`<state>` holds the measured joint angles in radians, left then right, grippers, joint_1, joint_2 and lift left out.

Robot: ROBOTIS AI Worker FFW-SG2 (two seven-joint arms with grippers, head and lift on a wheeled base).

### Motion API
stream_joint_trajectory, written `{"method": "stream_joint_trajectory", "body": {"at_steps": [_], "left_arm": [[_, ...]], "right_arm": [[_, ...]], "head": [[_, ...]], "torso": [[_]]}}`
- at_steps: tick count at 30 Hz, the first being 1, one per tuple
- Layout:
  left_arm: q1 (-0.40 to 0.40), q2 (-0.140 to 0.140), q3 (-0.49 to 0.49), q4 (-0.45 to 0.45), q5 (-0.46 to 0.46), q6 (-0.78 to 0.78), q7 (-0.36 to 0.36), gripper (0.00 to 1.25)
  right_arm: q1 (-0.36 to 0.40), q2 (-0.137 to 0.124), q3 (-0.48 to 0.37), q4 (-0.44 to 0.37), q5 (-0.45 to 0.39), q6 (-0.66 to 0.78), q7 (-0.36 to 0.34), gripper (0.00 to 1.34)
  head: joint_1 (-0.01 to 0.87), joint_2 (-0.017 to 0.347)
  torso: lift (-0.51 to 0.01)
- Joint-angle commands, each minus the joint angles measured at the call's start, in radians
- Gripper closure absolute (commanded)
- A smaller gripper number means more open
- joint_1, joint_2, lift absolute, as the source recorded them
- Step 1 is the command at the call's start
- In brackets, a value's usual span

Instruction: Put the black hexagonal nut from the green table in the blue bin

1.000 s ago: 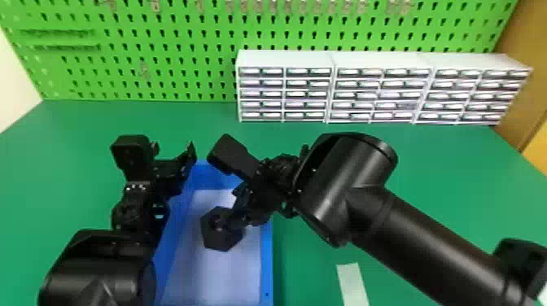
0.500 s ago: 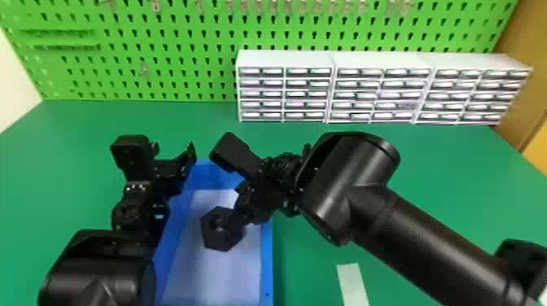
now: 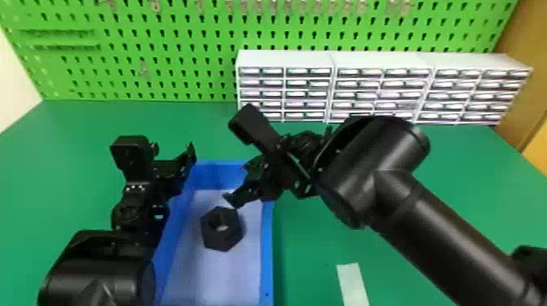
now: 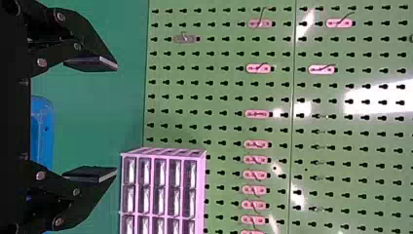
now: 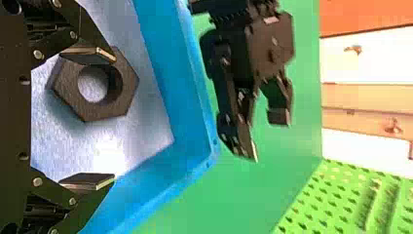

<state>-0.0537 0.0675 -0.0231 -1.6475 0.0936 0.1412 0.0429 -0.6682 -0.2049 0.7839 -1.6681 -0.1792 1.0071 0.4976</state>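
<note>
- Your black hexagonal nut [image 3: 215, 241] lies in the blue bin [image 3: 266, 252], flat-sided and matte, with a round hole through it.
- The bin has smooth blue walls and a pale, lightly mottled bottom; it sits on your smooth green counter [image 3: 309, 252].
- Behind stand a green pegboard [image 3: 163, 53] with slotted holes and white drawer units [image 3: 285, 59].
- Your right arm slants in from the right, its right gripper [image 3: 239, 182] angled down over the bin, fingers spread and empty.
- Your left gripper [image 3: 183, 166] waits at the bin's left side, fingers apart, holding nothing.
</note>
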Motion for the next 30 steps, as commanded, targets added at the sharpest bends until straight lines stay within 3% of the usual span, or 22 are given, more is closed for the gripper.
{"method": "stream_joint_trajectory", "body": {"at_steps": [1,10,30], "left_arm": [[0.002,0.0,0.0,0.0,0.0,0.0,0.0,0.49],[0.002,0.0,0.003,0.0,0.002,0.0,0.0,0.49],[0.006,0.0,0.005,-0.009,0.002,0.0,-0.001,0.49]], "right_arm": [[0.025,-0.001,-0.081,-0.028,0.018,0.004,0.003,0.41],[0.068,0.013,-0.221,-0.041,0.087,-0.013,0.076,0.41],[0.213,0.055,-0.492,-0.068,0.13,-0.26,0.081,0.41]], "head": [[0.686,0.051],[0.686,0.051],[0.686,0.051]], "torso": [[-0.096],[-0.096],[-0.096]]}}
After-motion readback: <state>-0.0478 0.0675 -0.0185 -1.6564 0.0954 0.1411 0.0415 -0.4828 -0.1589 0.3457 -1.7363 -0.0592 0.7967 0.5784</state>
